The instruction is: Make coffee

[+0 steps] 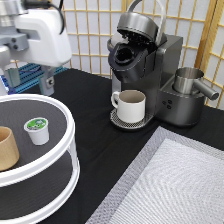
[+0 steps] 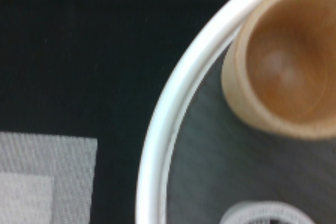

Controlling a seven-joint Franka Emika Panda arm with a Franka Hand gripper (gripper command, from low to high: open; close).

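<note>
- coffee machine (image 1: 150, 65), lid raised
- cream mug (image 1: 131, 105) on its drip tray
- metal jug (image 1: 190, 82) just beside the machine
- tan cup (image 1: 7, 148) on the white-rimmed tiered stand (image 1: 70, 135), well apart from the machine

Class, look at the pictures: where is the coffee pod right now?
In the exterior view, the coffee pod stands upright at the left, on the upper tier of the round white stand, just right of the tan cup.

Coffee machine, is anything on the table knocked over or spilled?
No. The mug stands upright under the coffee machine, whose lid is open. The coffee pod and tan cup sit upright on the round tray. The gripper hangs above it.
</note>
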